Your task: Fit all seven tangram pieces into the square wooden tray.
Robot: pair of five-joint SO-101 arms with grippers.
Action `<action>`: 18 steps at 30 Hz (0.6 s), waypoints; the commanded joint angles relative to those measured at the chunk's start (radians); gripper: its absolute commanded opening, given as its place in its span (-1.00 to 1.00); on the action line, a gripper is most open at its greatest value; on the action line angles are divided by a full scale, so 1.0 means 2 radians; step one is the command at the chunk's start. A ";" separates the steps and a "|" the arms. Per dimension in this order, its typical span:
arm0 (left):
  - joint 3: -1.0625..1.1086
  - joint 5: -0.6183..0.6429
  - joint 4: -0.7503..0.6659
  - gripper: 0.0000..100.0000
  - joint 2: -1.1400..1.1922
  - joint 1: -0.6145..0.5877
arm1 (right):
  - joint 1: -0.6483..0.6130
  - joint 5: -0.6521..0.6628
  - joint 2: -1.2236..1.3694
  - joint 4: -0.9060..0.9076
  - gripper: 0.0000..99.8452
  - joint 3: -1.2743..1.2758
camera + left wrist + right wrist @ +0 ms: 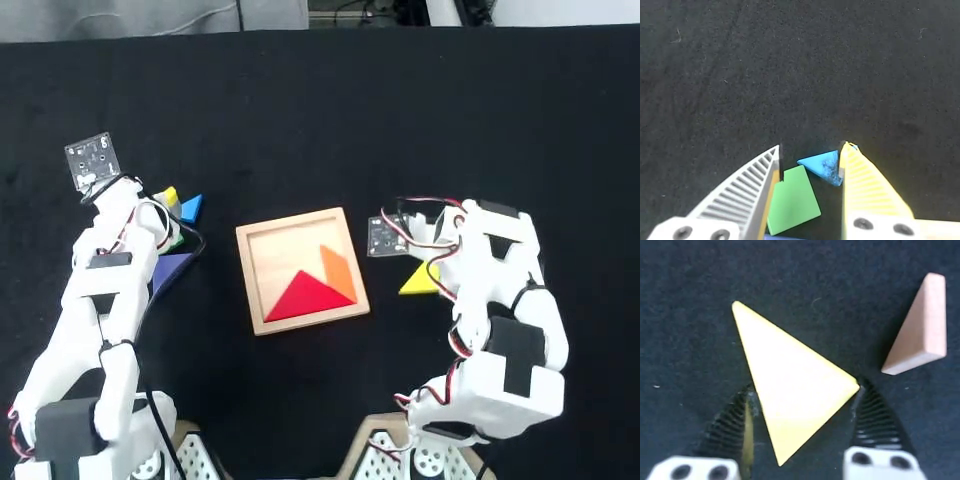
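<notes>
- While red triangle (305, 297) and orange piece (340, 270) lie in the wooden tray (285, 250), yellow triangle (790, 390) sits just right of it, straddled by the right gripper (805, 400); grasp unclear.
- Left of the tray, left gripper (811, 162) spread over green square (792, 202); purple piece (172, 268) half-hidden.

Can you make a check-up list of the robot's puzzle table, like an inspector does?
Surface: a black cloth covers the table.
Job's things: the square wooden tray holds a red triangle and an orange piece. A yellow triangle and a pale wooden triangle lie outside it by the right arm. A green square, blue triangle and purple triangle lie by the left arm.
Clutter: nothing seen.
Grippers: the left gripper is open above the green square and blue triangle. The right gripper is at the yellow triangle.
Cables: thin wires run along both arms.
Surroundings: a pale strip beyond the table's far edge.
</notes>
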 commanded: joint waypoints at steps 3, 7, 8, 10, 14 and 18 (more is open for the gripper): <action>-0.029 -0.006 -0.008 -0.61 -0.002 0.004 | 0.005 0.000 -0.017 0.043 -0.72 -0.009; -0.029 -0.006 -0.008 -0.61 -0.002 0.004 | -0.005 -0.021 -0.105 0.171 -0.72 -0.050; -0.029 -0.006 -0.008 -0.61 -0.002 0.004 | -0.010 -0.031 -0.129 0.189 -0.72 -0.055; -0.029 -0.006 -0.008 -0.61 -0.002 0.004 | -0.020 -0.043 -0.171 0.198 -0.72 -0.049; -0.029 -0.006 -0.008 -0.61 -0.002 0.003 | -0.040 -0.041 -0.227 0.168 -0.71 0.007; -0.029 -0.006 -0.008 -0.61 -0.002 0.001 | -0.077 0.005 -0.260 0.160 -0.48 0.066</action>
